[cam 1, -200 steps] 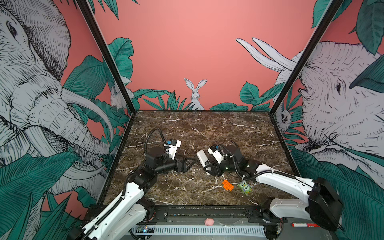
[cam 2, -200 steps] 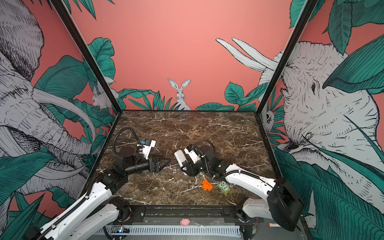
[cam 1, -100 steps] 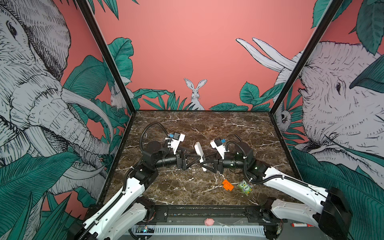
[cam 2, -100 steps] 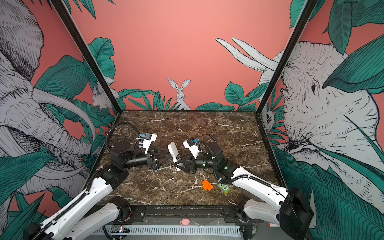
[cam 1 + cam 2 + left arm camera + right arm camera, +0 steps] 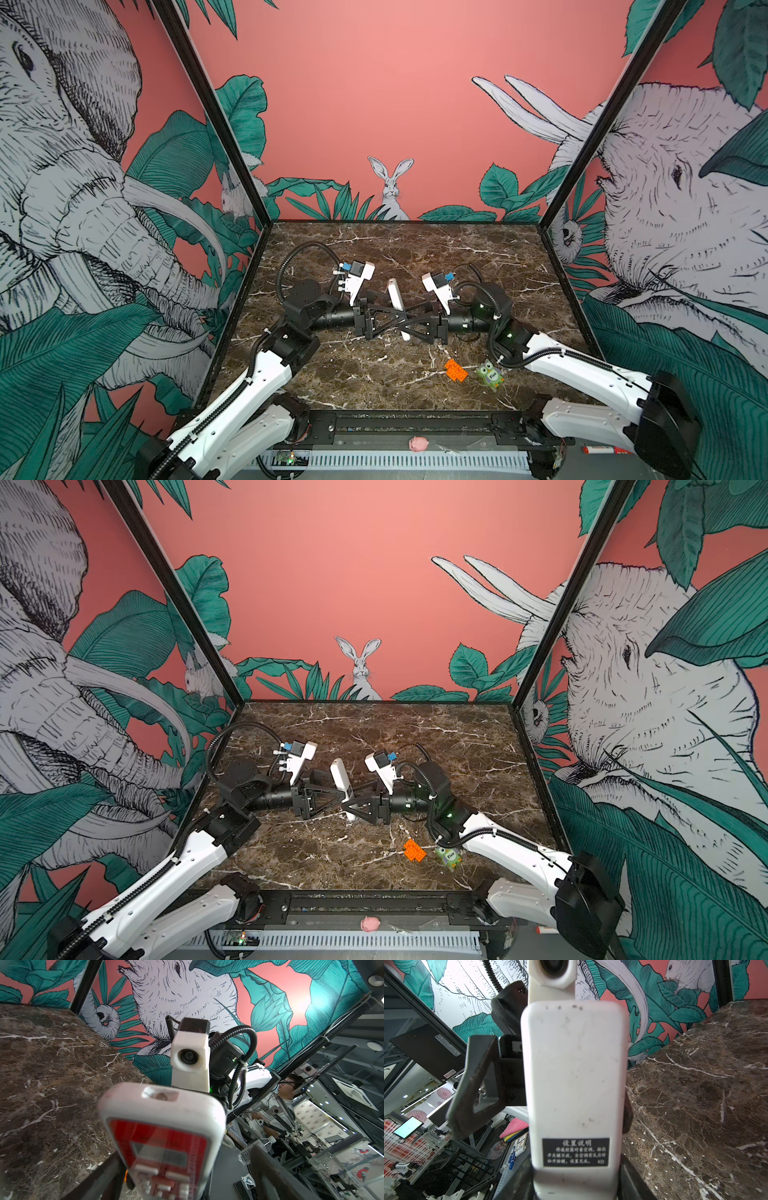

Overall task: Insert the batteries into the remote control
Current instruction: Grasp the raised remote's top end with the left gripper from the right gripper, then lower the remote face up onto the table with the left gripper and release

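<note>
**Bracing the remote so it cannot twist**

On the left, the left gripper (image 5: 397, 318) reaches in level with its jaws spread wide. In the right wrist view one finger (image 5: 477, 1084) stands clearly off the casing and the other sits close by the opposite edge. It straddles the casing but does not yet pinch it.

In the middle, the remote control (image 5: 393, 293) stands almost upright above the marble table (image 5: 374, 257). Its red keypad face is turned to the left arm and its white labelled back to the right arm.

On the right, the right gripper (image 5: 409, 326) is clamped on the lower end and bears the remote alone.

The step looks like a hand-over or a two-handed brace. To do it well:
- Centre the left jaws on the two long edges, above the right arm's hold.
- Close squarely, so both pads land together and the casing does not swing.
- Release the right jaws only once that pinch is firm.
- Keep the white back uncovered, since the battery door is probably there.

No view shows the batteries. Farther right, near the front edge, lie an orange brick (image 5: 456, 370) and a green owl (image 5: 490, 374), neither of them wanted.
</note>
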